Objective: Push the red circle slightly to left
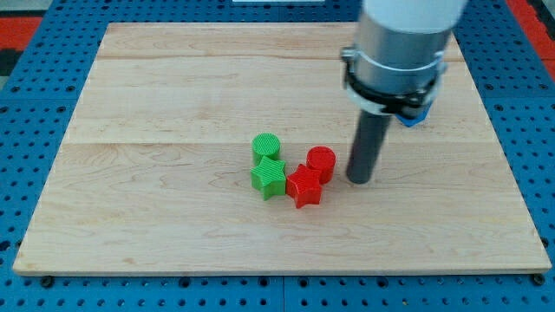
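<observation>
Camera view notes, one frame. Wooden board [173, 87] on a blue pegboard surface [35, 104]. Four blocks cluster a little below board centre. Red circle [321, 163] is the easternmost of the group, its lower-left side touching or nearly touching the red star [304, 186], which sits at about 7 o'clock from it. Green star [270, 178] lies just beside the red star at 9 o'clock; green circle [266, 146] sits at 12 o'clock from the green star, touching or close to it. A blue block [416, 117] is partly hidden behind the arm at the view's upper right; shape not readable.

No gripper on this rig, so nothing to open or close: only a straight rod. My tip [360, 179] stands at roughly 3 to 4 o'clock from the red circle, near but with a clear gap of bare wood between.

Judgement on the step: approach looks nearly set, contact not yet made. Tip sits slightly low of the circle's centre line. Pushing from here toward 9 o'clock would likely drive the circle up and away toward 10 or 11. Better to shift the tip a touch toward 12 first, then push straight toward 9 through the centre.

Risk: the red star is right against the path, so it will probably be carried along. Keep the stroke short and stop early.
</observation>
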